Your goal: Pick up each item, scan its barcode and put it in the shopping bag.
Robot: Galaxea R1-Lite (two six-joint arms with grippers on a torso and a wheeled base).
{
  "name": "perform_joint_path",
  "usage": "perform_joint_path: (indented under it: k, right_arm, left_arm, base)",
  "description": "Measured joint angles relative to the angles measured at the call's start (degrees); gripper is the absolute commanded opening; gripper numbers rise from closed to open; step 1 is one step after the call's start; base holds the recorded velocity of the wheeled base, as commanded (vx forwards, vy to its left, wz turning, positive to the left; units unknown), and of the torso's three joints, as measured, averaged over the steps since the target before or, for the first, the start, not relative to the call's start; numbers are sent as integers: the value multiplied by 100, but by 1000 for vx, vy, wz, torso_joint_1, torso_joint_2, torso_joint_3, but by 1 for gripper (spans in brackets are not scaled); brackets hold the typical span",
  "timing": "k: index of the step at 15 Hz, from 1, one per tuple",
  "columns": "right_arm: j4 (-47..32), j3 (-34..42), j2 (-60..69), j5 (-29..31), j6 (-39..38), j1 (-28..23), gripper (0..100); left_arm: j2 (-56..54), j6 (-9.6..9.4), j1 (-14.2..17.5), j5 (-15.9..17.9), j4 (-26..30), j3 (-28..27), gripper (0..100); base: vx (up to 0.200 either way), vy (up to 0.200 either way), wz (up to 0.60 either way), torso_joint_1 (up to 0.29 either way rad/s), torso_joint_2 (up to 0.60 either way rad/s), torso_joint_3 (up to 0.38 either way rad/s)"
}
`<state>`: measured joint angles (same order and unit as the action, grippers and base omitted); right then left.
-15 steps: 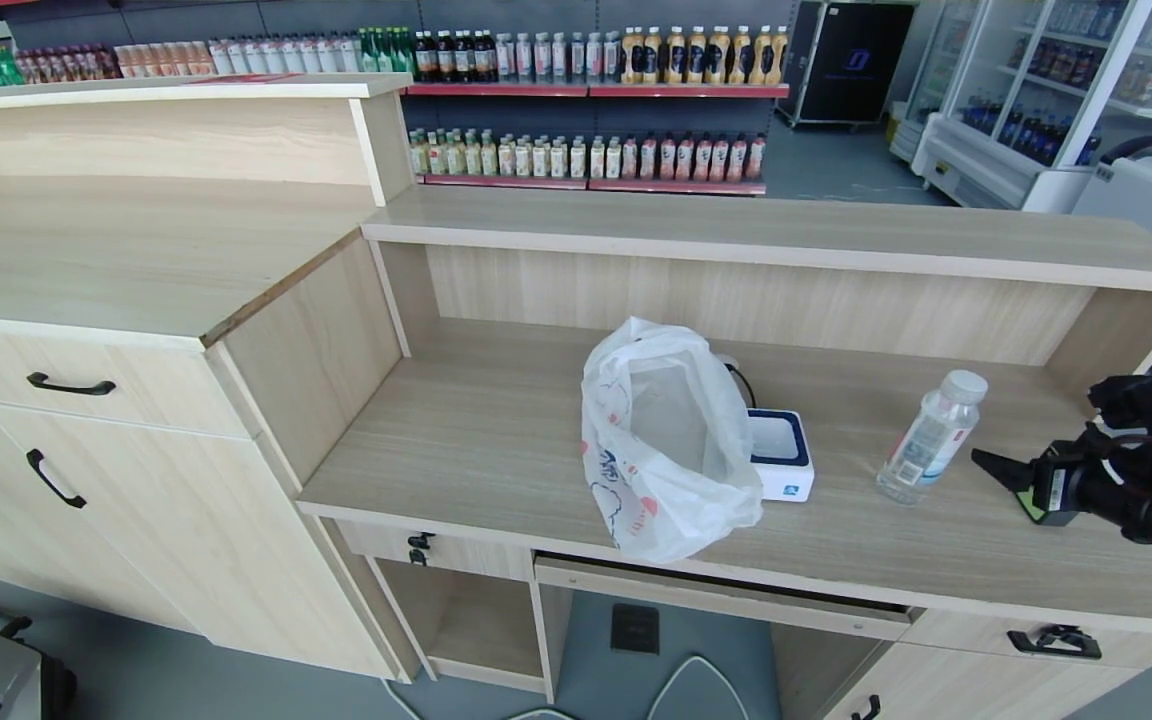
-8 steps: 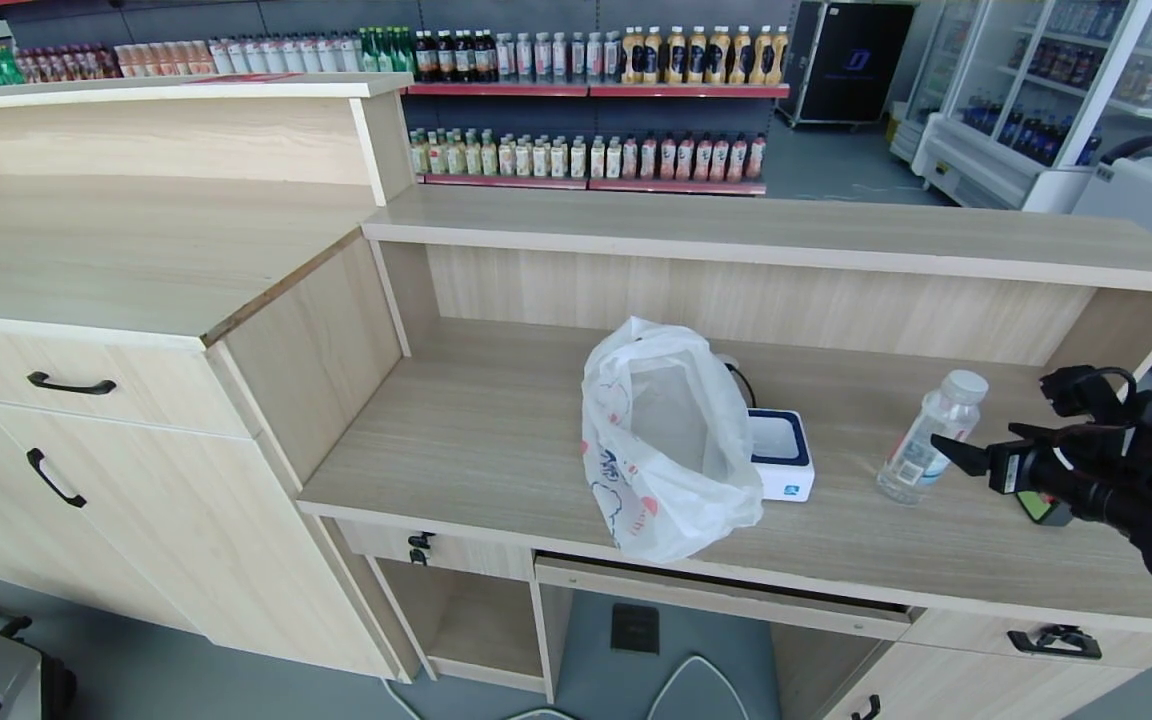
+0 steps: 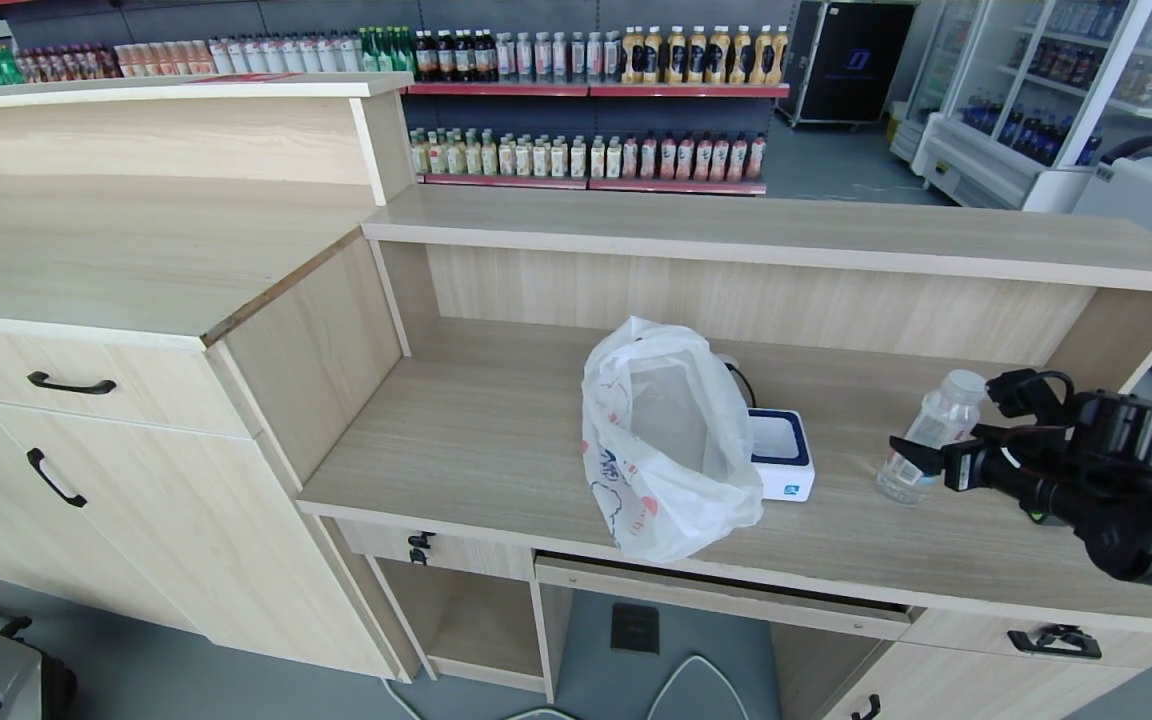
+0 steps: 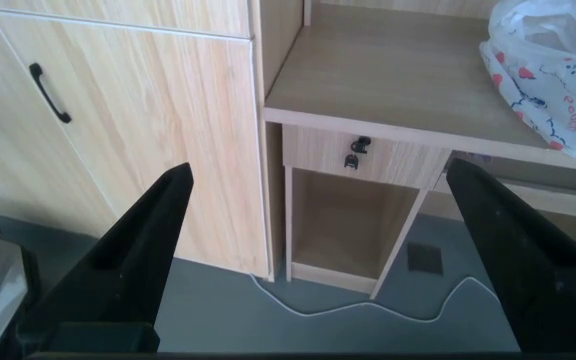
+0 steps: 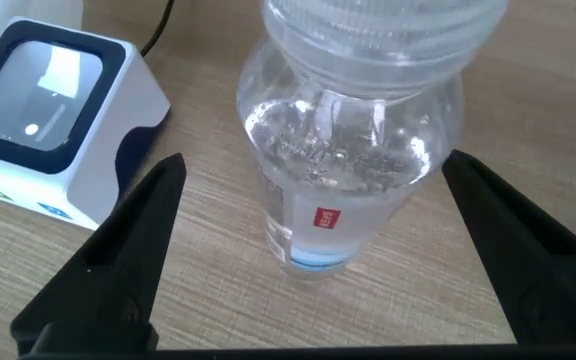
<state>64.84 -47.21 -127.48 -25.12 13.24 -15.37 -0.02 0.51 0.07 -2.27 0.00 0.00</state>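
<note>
- Approach nearly closed: over the last second the right gripper (image 5: 313,265) has come in from the counter's (image 3: 476,440) right end to the water bottle (image 3: 931,435).
- Jaws spread wide, with the bottle between the fingers (image 5: 103,270); no contact that you can see.
- Bottle stands upright on the counter, near the scanner (image 3: 781,455) on its right, not yet lifted.
- Shopping bag (image 3: 666,450) stands open, against the scanner's left side.
- My read: your reach is about done — next is closing on the bottle.
- Left gripper (image 4: 318,260) is also wide open, low in front of the counter.
</note>
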Motion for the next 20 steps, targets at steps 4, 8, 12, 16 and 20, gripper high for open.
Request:
perform_joint_path:
  k: [4,8,12,16,20]
  right_arm:
    - [27,-273,-196,-16,-5,96,100]
    - [88,-345,-345,-77,-9,132,100]
    - [106,-542,-477,-266,-16,145,100]
    - [115,-669,-594,-411,-16,140,0]
    - [101,-829,-750,-424,-18,145,0]
  left_arm:
    - [0,0,-2,0,0,0,100]
    - [0,-2,-2,0,0,0,100]
    - [0,0,0,2,0,0,100]
    - [0,0,0,0,0,0,100]
    - [0,0,0,2,0,0,100]
  base:
    - [0,0,0,0,0,0]
    - [0,0,0,0,0,0]
    - [0,0,0,0,0,0]
    - [0,0,0,0,0,0]
    - [0,0,0,0,0,0]
